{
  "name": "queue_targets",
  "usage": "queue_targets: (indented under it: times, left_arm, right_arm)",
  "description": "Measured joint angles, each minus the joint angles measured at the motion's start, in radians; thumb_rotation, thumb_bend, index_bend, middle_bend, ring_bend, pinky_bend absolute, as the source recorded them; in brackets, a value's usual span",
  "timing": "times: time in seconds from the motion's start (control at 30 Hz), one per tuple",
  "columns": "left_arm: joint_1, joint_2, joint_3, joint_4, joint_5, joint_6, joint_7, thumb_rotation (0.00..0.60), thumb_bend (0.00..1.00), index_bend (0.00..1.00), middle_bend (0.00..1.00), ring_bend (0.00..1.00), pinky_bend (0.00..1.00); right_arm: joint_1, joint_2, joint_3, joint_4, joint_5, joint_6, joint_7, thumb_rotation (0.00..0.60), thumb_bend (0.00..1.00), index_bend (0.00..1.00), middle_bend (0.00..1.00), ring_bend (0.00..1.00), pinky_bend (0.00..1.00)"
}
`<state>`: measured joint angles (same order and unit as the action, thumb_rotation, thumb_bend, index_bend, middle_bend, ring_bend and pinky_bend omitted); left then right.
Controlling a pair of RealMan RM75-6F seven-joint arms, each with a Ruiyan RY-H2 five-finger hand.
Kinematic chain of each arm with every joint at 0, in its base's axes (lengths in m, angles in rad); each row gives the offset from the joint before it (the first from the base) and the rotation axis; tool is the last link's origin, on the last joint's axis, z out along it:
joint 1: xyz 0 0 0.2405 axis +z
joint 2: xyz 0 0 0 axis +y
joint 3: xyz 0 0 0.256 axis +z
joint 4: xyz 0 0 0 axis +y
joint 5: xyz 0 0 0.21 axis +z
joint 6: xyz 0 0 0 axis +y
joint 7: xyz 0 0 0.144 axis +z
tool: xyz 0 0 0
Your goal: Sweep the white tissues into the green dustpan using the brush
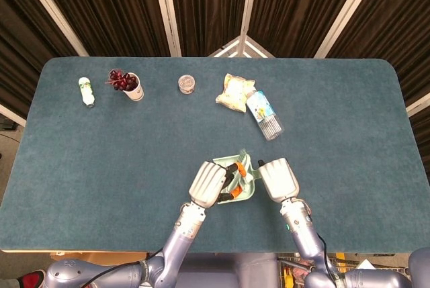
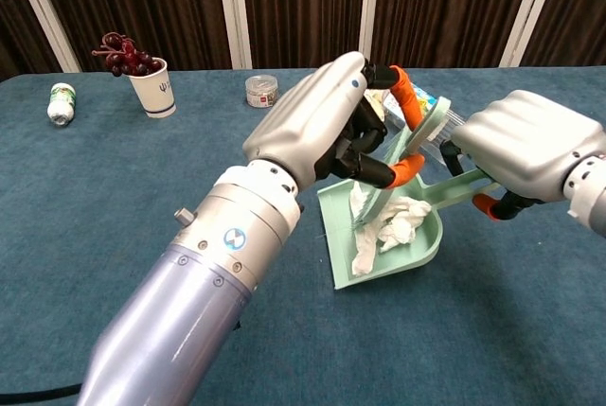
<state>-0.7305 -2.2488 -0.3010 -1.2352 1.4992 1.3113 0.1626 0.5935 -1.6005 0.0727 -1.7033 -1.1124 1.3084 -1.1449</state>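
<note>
Low in the centre of the frame, a green dustpan (image 2: 421, 255) is held by its handle in the closed right hand (image 2: 525, 152). A pale green brush (image 2: 409, 146) is gripped by the left hand (image 2: 317, 122), its bristles inside the pan. Crumpled white tissues (image 2: 390, 228) are seen lying in the pan.

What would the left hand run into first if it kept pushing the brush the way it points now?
Probably the right hand, holding the green dustpan by its handle. The left hand and brush aim across the pan toward it, past the white tissues. Depth is uncertain.
</note>
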Motion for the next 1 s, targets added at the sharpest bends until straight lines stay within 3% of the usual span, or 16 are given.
queue_targets:
  times: [0.63, 0.73, 0.9, 1.0]
  left_arm:
    - [-0.001, 0.05, -0.027, -0.095, 0.01, 0.021, -0.005, 0.6, 0.61, 0.76, 1.0, 1.0, 1.0]
    - [-0.001, 0.061, -0.029, -0.111, 0.012, 0.023, -0.005, 0.6, 0.61, 0.76, 1.0, 1.0, 1.0]
    - [-0.004, 0.08, -0.037, -0.14, 0.016, 0.025, -0.001, 0.6, 0.61, 0.76, 1.0, 1.0, 1.0]
    - [-0.005, 0.091, -0.042, -0.156, 0.017, 0.027, 0.004, 0.6, 0.61, 0.76, 1.0, 1.0, 1.0]
  right_arm:
    - [-0.004, -0.008, -0.003, 0.006, 0.02, 0.0, 0.003, 0.6, 0.5, 0.68, 0.85, 0.82, 0.81]
    - [-0.005, -0.012, -0.006, 0.009, 0.022, 0.001, 0.002, 0.6, 0.5, 0.54, 0.85, 0.82, 0.81]
    - [-0.006, -0.018, -0.01, 0.013, 0.022, 0.003, -0.005, 0.6, 0.5, 0.18, 0.85, 0.82, 0.81]
    - [-0.005, -0.018, -0.014, 0.014, 0.016, 0.004, -0.006, 0.6, 0.5, 0.03, 0.85, 0.82, 0.81]
